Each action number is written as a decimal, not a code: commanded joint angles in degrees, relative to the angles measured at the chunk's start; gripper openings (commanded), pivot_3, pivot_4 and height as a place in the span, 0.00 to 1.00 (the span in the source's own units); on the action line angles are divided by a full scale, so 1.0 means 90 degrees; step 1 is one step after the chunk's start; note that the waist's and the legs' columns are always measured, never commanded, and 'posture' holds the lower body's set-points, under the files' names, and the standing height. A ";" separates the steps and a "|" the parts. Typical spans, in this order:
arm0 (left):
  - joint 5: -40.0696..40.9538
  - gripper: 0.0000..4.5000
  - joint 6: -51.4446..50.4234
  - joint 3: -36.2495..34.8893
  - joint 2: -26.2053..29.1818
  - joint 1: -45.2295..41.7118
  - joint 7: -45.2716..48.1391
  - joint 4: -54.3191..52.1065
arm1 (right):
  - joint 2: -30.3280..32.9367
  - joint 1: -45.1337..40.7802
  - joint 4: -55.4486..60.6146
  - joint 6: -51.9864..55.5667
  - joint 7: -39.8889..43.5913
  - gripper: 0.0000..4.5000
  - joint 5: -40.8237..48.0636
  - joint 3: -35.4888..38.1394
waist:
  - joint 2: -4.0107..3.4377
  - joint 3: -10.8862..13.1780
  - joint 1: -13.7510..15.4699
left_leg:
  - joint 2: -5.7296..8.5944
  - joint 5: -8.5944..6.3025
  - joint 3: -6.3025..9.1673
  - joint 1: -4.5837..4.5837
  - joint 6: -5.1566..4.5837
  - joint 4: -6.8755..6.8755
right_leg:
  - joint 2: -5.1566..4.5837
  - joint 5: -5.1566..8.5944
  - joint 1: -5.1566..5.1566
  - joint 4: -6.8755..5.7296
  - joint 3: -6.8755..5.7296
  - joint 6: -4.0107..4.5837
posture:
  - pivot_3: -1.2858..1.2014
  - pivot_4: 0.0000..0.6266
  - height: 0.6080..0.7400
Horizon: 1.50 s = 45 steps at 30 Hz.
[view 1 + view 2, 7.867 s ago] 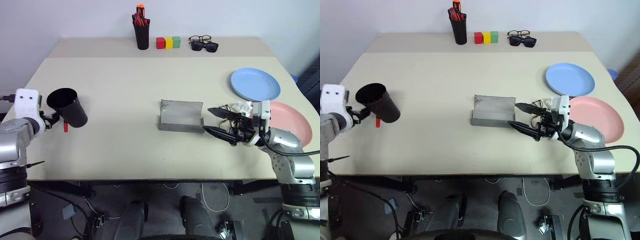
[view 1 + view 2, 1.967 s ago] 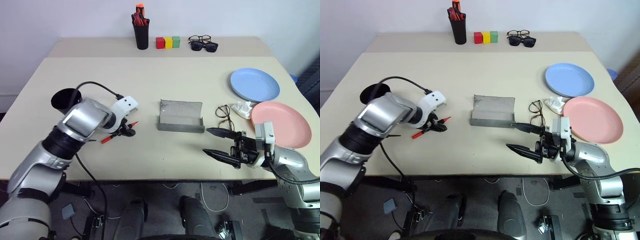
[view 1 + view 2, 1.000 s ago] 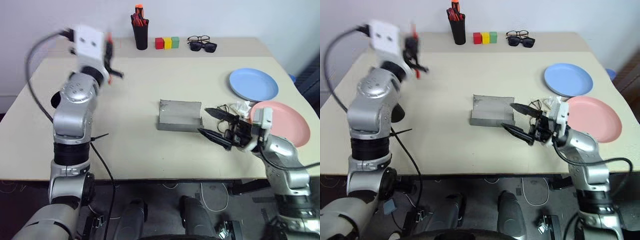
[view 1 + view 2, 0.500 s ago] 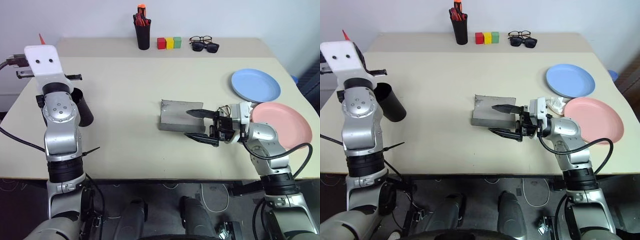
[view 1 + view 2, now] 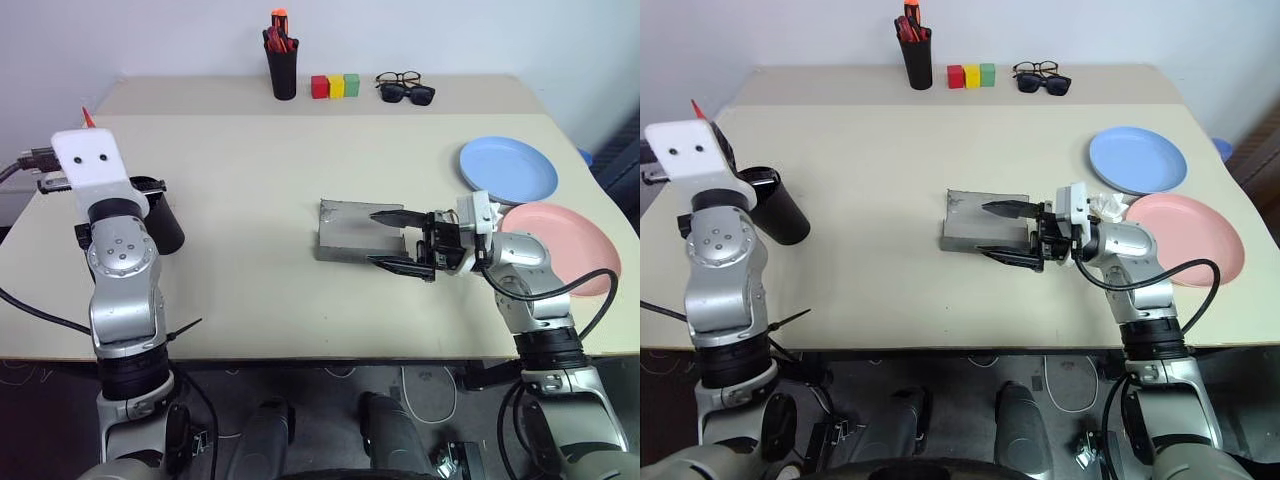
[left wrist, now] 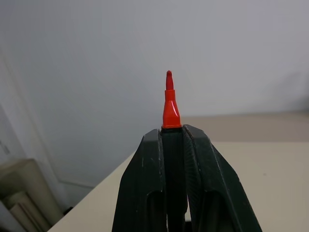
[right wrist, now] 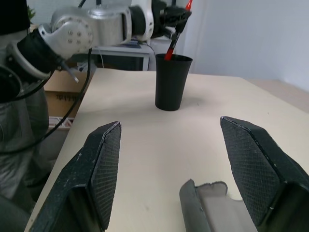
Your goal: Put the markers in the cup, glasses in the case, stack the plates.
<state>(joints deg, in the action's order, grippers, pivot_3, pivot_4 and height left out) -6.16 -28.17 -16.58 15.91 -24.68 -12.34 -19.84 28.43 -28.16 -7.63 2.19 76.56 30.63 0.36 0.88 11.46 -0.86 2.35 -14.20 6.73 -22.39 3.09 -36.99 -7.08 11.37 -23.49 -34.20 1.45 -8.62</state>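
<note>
The left gripper (image 6: pixel 175 145) clamps the slim red-capped, dark-bodied marker (image 7: pixel 176 28), its lower end dipping into the wide matte black plastic cup (image 7: pixel 173 81) near the table's left edge. Let go while tilted, the marker may tip the light cup or catch on its rim. The right gripper (image 5: pixel 1008 231) hangs wide and empty over the open grey felt-like case (image 5: pixel 980 223).

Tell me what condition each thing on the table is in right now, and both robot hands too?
Left gripper: fingers shut on the red-capped marker.
Red-capped marker: held, lower end dipping into the cup.
Cup: upright.
Right gripper: fingers open, empty, at the case.
Case: open.
Blue plate: flat, unstacked.
Pink plate: flat, beside the blue one.
Pen cup: upright, full of pens.
</note>
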 commanded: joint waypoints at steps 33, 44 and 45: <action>0.3842 0.85 -0.2621 0.2582 0.1483 -0.2331 0.6347 0.1402 | 0.0953 0.3541 0.3010 0.0977 -0.2150 0.74 0.0035 0.1709 | -0.0010 -0.0004 -0.0005 | -0.0004 -0.0002 -0.0001 0.0000 -0.0002 0.0007 | 0.0008 0.0013 0.0000 -0.0004 0.0000 0.0011 | 0.52 0.24 1.00; 0.1226 0.85 0.2049 0.5048 0.0720 -0.4986 1.0221 0.7538 | 0.0101 0.6167 0.4695 0.0803 -0.3673 0.74 -0.0275 0.2478 | 0.0001 0.0002 0.0048 | -0.0014 -0.0004 -0.0012 -0.0019 -0.0006 -0.0013 | 0.0009 0.0024 0.0000 0.0030 0.0004 0.0023 | 0.52 0.24 1.00; 0.1074 0.85 0.2334 0.5072 0.0550 -0.5146 1.0296 0.7931 | 0.0022 0.6276 0.4737 0.0751 -0.3749 0.74 -0.0305 0.2501 | 0.0001 0.0002 0.0049 | -0.0014 -0.0005 -0.0012 -0.0023 -0.0008 -0.0012 | 0.0009 0.0024 -0.0002 0.0033 0.0004 0.0022 | 0.52 0.24 1.00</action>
<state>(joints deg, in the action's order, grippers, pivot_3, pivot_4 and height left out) 5.82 -12.27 28.81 21.90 -68.25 78.42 47.94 29.46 27.62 32.48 10.68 44.07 28.20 21.16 0.90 11.48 -0.42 2.23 -14.27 6.62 -22.65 2.97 -37.09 -6.99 11.59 -23.54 -33.90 1.48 -8.43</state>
